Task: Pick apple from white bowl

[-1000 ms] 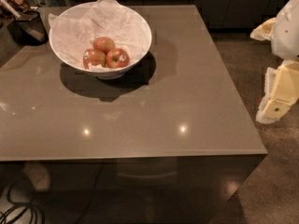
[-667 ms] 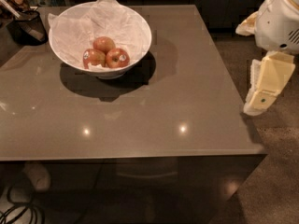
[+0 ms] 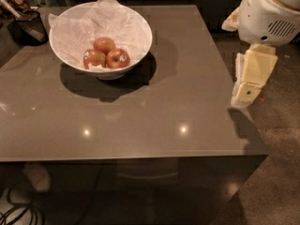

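Observation:
The white bowl (image 3: 136, 25), lined with crumpled white paper, stands at the back left of the grey table (image 3: 168, 102). Three red-yellow apples lie in it. The apples (image 3: 117, 58) with a small white sticker are the two front ones. The other apple lies behind them. My gripper (image 3: 244, 93) hangs at the end of the cream arm (image 3: 267, 18) by the table's right edge, far to the right of the bowl and touching nothing.
A dark mesh basket (image 3: 27, 26) stands at the back left corner, beside the bowl. Cables (image 3: 18, 210) lie on the floor under the table's front left. Speckled floor (image 3: 276, 163) lies to the right of the table.
The arm has moved in from the right, up and towards the table's right edge. The bowl and apples have not moved.

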### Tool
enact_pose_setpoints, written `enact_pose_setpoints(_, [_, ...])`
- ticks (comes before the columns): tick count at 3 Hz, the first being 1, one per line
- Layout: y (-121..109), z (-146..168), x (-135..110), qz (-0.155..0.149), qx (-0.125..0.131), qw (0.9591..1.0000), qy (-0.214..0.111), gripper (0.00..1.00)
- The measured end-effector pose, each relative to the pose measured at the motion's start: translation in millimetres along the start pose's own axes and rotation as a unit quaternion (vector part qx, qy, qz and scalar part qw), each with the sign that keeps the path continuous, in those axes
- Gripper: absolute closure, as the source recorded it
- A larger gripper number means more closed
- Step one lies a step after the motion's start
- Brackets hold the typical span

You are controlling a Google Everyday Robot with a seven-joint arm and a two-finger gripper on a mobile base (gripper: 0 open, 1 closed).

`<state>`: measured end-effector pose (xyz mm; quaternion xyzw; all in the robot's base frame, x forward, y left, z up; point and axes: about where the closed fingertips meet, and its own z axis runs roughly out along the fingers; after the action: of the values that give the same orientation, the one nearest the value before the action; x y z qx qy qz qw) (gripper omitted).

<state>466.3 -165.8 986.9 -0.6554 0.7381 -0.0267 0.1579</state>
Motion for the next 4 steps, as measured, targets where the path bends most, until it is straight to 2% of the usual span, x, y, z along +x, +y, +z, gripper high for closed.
enact_pose_setpoints(1, [-10.0,1.5,-34.7,-0.035,0.012,0.9993,-0.009,0.00])
enact_pose_setpoints(2, [-26.8,2.7,-80.9,-0.069,0.039,0.9969,0.003,0.00])
enact_pose_setpoints(3, [-33.2,0.7,-78.6,-0.064,0.036,0.9973,-0.004,0.00])
enact_pose_setpoints(4, [-49.3,4.0,-111.5,-0.070,0.028,0.9961,-0.046,0.00])
